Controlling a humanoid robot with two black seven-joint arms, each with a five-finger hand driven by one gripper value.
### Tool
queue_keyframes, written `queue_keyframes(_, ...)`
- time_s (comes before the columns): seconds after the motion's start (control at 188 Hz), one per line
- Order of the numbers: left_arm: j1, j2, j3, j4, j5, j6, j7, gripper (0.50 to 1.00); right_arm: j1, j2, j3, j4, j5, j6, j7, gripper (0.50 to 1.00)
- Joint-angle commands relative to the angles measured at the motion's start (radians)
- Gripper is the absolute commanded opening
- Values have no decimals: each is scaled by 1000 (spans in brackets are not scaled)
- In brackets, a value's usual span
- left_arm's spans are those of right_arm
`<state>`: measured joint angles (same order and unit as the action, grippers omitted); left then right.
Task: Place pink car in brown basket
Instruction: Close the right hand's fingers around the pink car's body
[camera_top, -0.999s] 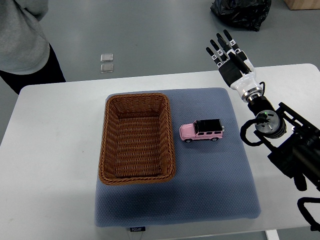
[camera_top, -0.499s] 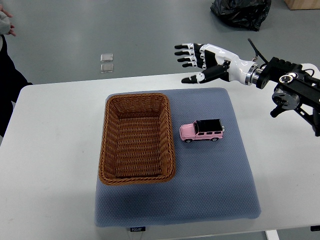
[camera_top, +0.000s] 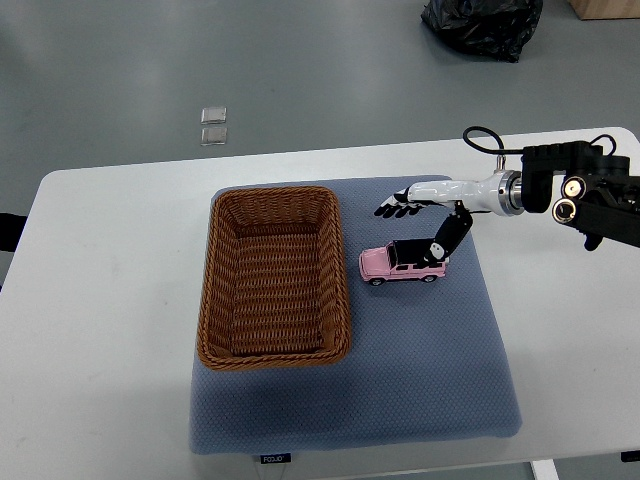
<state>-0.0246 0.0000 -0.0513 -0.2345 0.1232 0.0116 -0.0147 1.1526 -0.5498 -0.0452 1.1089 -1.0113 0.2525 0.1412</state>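
Note:
The pink car (camera_top: 402, 262) with a black roof stands on the blue mat (camera_top: 400, 380), just right of the brown wicker basket (camera_top: 275, 275), which is empty. My right hand (camera_top: 420, 222) reaches in from the right and hovers right over the car. Its fingers (camera_top: 398, 208) are spread behind the car and the thumb (camera_top: 444, 238) hangs down by the car's right end. The hand holds nothing. The left arm does not show.
The white table (camera_top: 100, 330) carries the mat. A black bag (camera_top: 480, 22) lies on the floor at the back right. Two small clear squares (camera_top: 213, 126) lie on the floor behind the table. A dark strip of a person (camera_top: 8, 232) shows at the left edge.
My right hand has swung from beyond the table's back edge down and inward to just over the car. The person at the left has moved almost out of the picture.

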Motion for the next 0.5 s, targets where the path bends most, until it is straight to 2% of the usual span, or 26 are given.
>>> queue_keyframes(0.0,0,0,1,1,0,1,-1,1000,-22,17,-5,-7,-1,-25,-14,905)
queue_keyframes(0.303,0,0,1,1,0,1,-1,1000,-71,40,-7,-38,-4,-45,-19,895)
queue_keyframes(0.414,0,0,1,1,0,1,1,1000,-91,45,-10,-52,-15,-70,-19,799)
queue_keyframes(0.494,0,0,1,1,0,1,-1,1000,-93,54,-13,-57,-24,-70,-17,762)
